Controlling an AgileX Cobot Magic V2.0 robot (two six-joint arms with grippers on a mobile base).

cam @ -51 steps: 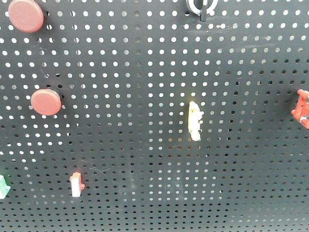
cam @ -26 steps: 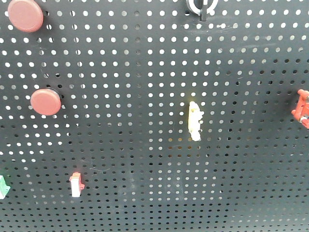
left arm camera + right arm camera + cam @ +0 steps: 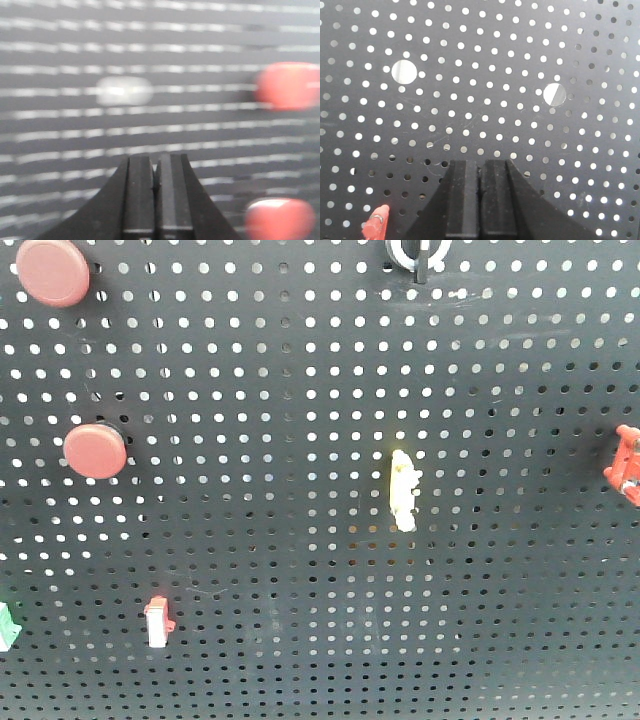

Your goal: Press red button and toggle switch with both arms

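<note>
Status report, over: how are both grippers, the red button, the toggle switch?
Left gripper shut, empty; red buttons blurred off to one side. Right gripper shut, empty, facing pegboard. Toggle switch at top edge, no arm on it. Nothing blocking seen.

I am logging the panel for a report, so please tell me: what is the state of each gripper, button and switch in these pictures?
Left gripper: shut, empty.
Right gripper: shut, empty.
Upper red button: untouched; cannot tell if it is pressed in.
Lower red button: untouched; likewise cannot tell.
Toggle switch: lever points down, nothing touches it; partly cut off by the top edge.
</note>
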